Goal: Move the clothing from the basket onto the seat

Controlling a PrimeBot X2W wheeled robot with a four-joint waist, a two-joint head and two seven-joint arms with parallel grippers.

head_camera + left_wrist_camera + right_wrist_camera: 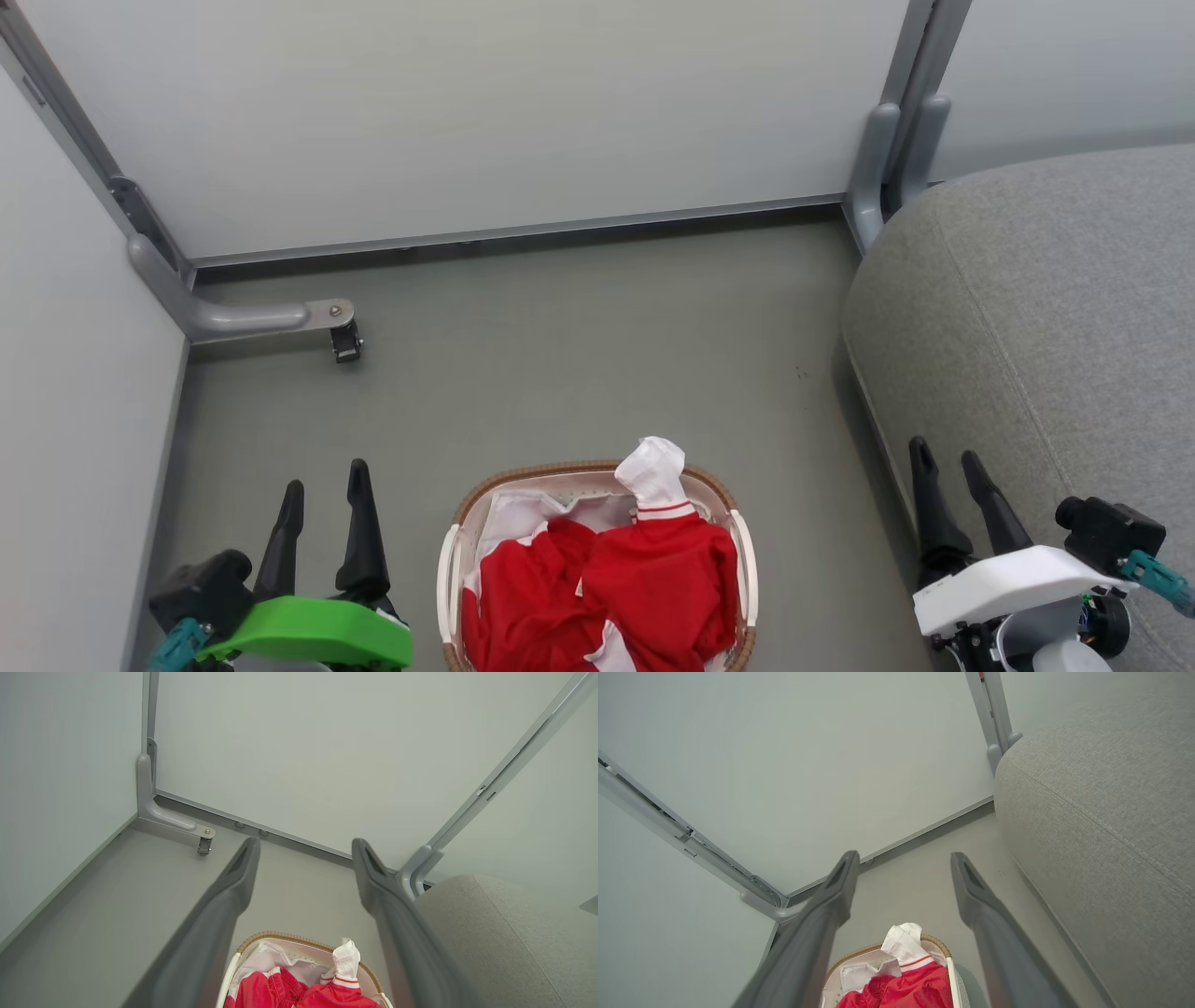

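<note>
Spread wide and empty, the left gripper [326,476] and right gripper [945,451] flank the basket [523,476], where the red clothing [644,579] lies heaped with a white cuff [653,471] poking up; grey floor [607,355] lies between it and the seat [1055,308], whose stitched seam reads clearest from the right wrist.

The basket [551,469] and its red clothing [653,579] run off the bottom edge; the seat [1055,308] runs off the right.
</note>
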